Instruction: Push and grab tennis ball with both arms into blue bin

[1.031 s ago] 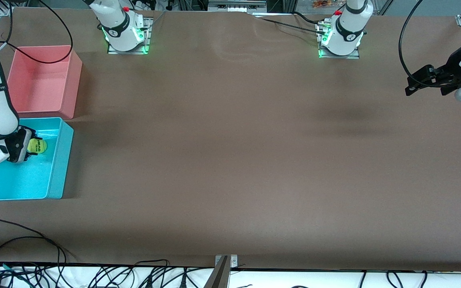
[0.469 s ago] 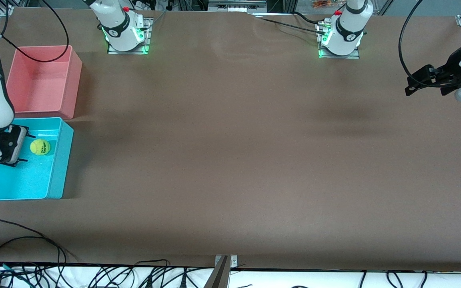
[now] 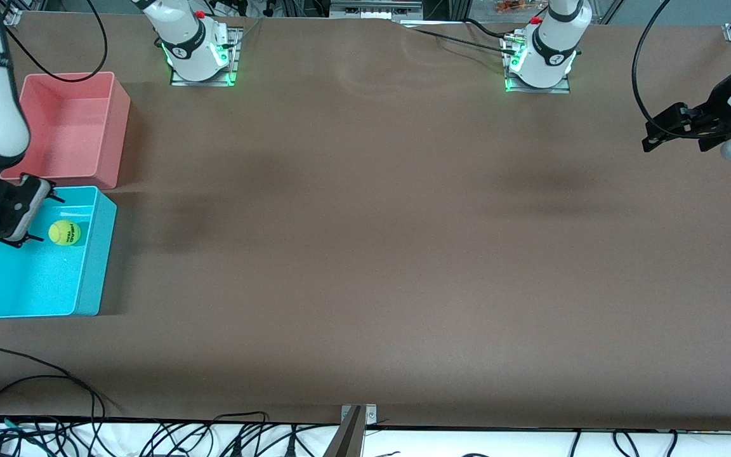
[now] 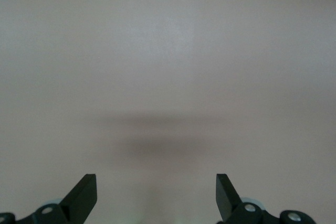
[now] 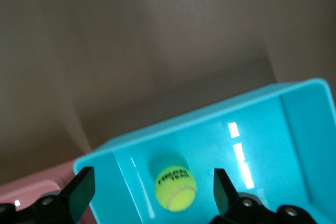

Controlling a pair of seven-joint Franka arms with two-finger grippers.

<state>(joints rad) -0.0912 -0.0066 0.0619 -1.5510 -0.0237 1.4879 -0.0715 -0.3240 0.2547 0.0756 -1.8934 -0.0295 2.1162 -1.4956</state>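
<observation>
A: Status of task?

B: Judged as good as done. The tennis ball is seen lying on the floor of the blue bin, in the half nearer the pink-red bin, w/ nothing touching it. In the right wrist view the ball is framed between the two fingers but not gripped.

A: Grippers?

B: Right gripper is held over the blue bin, beside the ball, jaws spread wide, nothing held. Left gripper is held above bare tabletop at the left arm's end of the table, well apart from both bins; fingers are shown wide apart in its wrist view, empty. That arm is taken to be waiting.

A: Anything left?

B: Prob. only the right arm to be pulled clear of the bin. No push or grab appears needed.

A: What can't be made out?

B: Most of the right arm is cut off at the frame edge, so its pose isn't fully seen. The left arm's upper links are cut off too. Ball lettering is visible but partly turned away. The pink-red bin looks empty, though part of it is covered by the right arm.
</observation>
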